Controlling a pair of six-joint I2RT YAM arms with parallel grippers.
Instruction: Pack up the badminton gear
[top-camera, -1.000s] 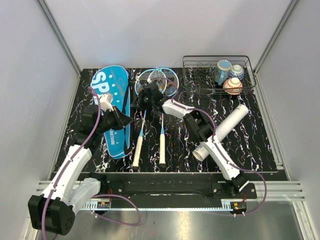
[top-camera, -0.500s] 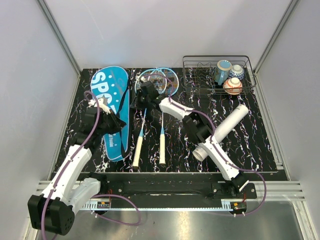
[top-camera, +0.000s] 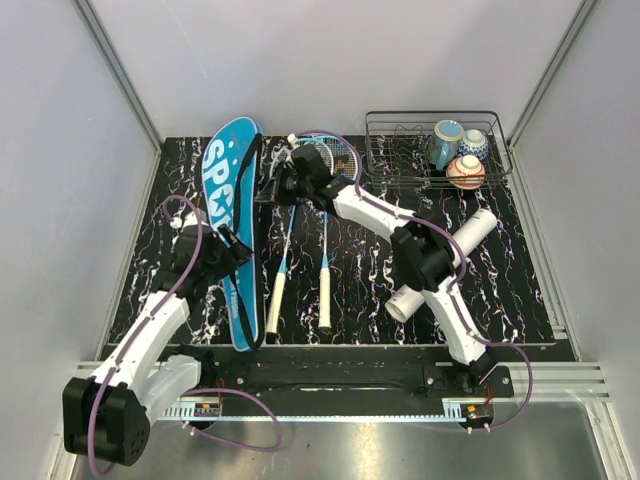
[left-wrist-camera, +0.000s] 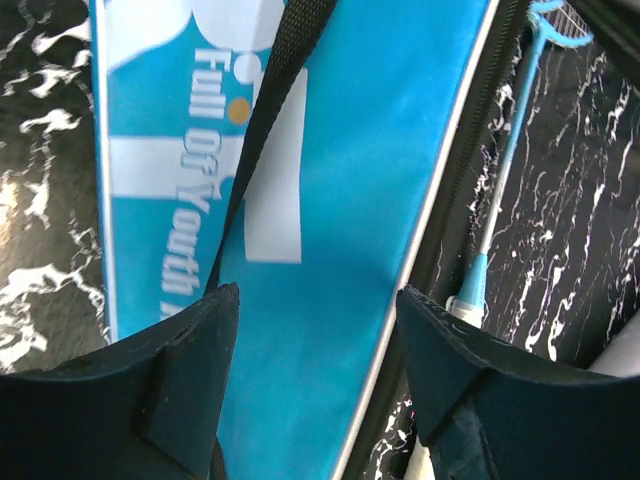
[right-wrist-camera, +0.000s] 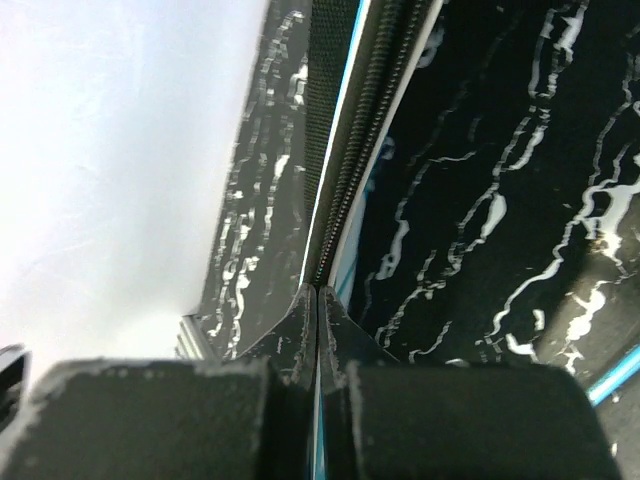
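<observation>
The teal racket bag (top-camera: 228, 170) lies lengthwise at the left, its far half tipped up on edge. My right gripper (top-camera: 277, 187) is shut on the bag's zipper edge (right-wrist-camera: 345, 150), with the jaws pressed together (right-wrist-camera: 318, 292). My left gripper (top-camera: 228, 258) stands open just above the bag's near half (left-wrist-camera: 350, 200), one finger on each side and nothing between them (left-wrist-camera: 315, 296). A black strap (left-wrist-camera: 270, 110) crosses the bag. Two blue-framed rackets (top-camera: 324, 240) lie side by side right of the bag, with white handles (top-camera: 275, 308) toward me. A white tube (top-camera: 447, 258) lies at the right.
A black wire rack (top-camera: 400, 150) holding three ceramic cups (top-camera: 465, 170) stands at the back right. White walls close the table on three sides. A racket shaft (left-wrist-camera: 505, 180) runs along the bag's right edge in the left wrist view.
My left gripper has opened, let go of the bag and drawn back toward me. My right gripper closed on the zipper edge and lifted it up, tipping the bag up.
</observation>
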